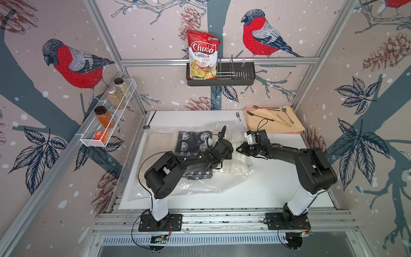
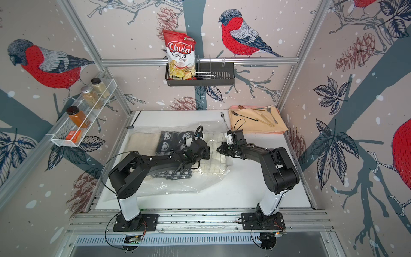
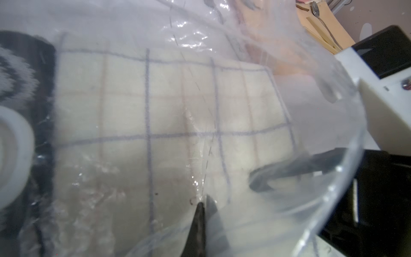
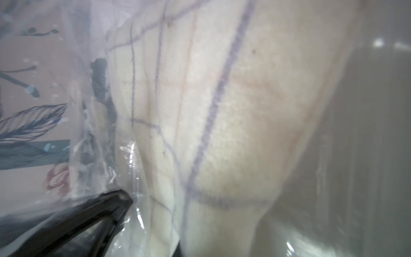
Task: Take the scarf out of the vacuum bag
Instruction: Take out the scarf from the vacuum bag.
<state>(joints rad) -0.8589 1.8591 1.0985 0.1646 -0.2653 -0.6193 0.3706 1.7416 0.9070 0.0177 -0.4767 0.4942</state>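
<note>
Nearest the arm bases, the vacuum bag (image 1: 200,189) lies flat on the white surface (image 1: 262,189), and its near part is just loose crinkly plastic. A bit further in are three folded things in a row inside it. There's a beige cloth (image 1: 160,142) at the left-arm end, a dark knit with white faces (image 1: 191,140) in the middle, and the cream checked scarf (image 1: 233,164) at the right-arm end.

The left gripper (image 3: 201,205) sits over the scarf with its jaws shut tight on a pinch of the bag's top film, tenting it up. The right gripper (image 4: 125,195) comes in from the bag's right-arm end. Its jaws are drawn to a narrow point under the film, right at the scarf's edge, and I can't tell if they've actually got anything.

The white valve cap (image 1: 210,140) is on the bag just beside the left wrist.

Past the bag's far edge there's a fork (image 1: 239,116), then a pink tray (image 1: 287,132) with cutlery. Up on the wall beyond the bag, a chips bag (image 1: 203,55) stands in a black basket (image 1: 244,77).
</note>
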